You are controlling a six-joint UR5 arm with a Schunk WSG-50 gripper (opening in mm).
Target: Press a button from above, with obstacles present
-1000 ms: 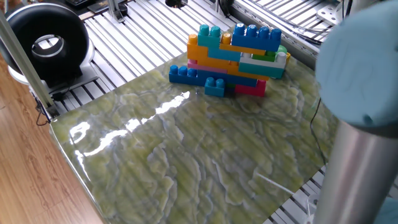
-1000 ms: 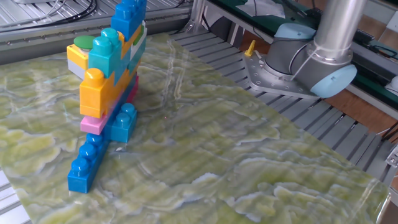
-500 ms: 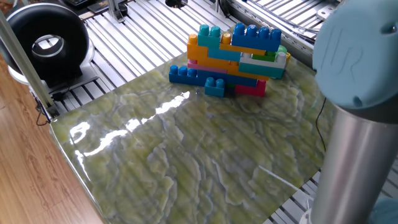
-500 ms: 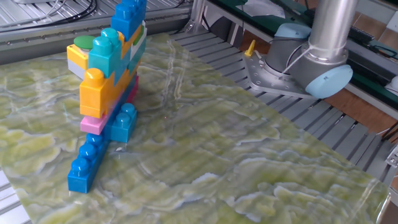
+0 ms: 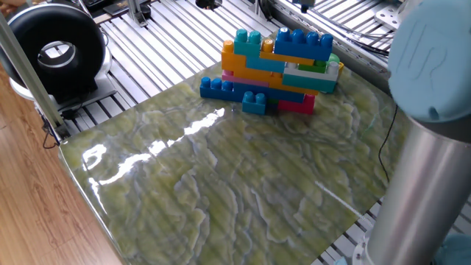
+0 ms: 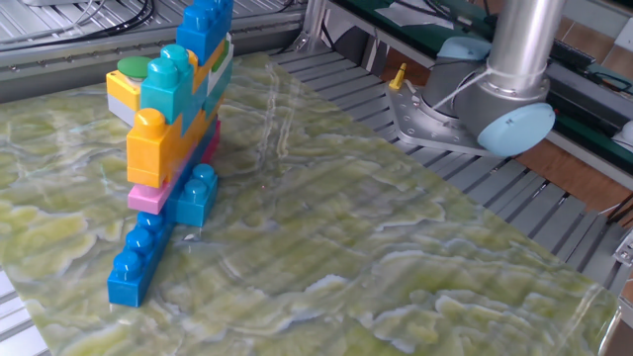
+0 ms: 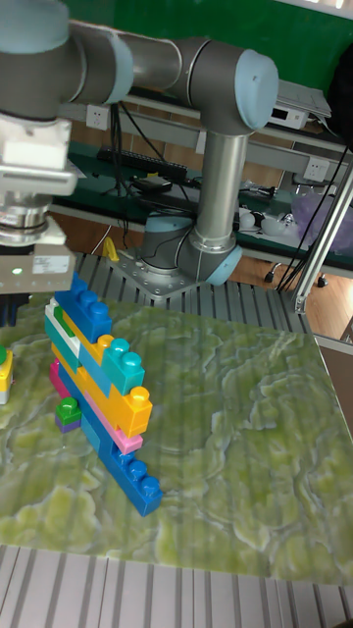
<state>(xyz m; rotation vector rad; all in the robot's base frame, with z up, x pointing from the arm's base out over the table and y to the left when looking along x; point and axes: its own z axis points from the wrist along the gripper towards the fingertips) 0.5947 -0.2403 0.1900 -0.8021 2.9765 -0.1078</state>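
The obstacles (image 5: 276, 70) are a pile of studded toy bricks in blue, orange, teal, pink, white and green, standing at the far side of the marbled green mat (image 5: 235, 191). The other fixed view shows this pile (image 6: 168, 148) end-on, and the tall view shows the pile (image 7: 103, 392) at the left. Beside it there lies a small yellow and grey box with a round green top (image 7: 67, 410), possibly the button. My gripper (image 7: 12, 309) hangs behind the pile's right half at the frame edge. Its fingers are mostly hidden, but they are nearly closed.
A black round device (image 5: 55, 48) stands off the mat at the far left. The arm's thick grey link (image 5: 423, 169) fills the right foreground, and its base (image 6: 465, 99) sits on the slatted metal table. The yellow and grey box shows at the tall view's left edge.
The arm's big link and its blue-capped joint have shifted a little to the right in one fixed view and to the left in the other. The brick pile has not moved.
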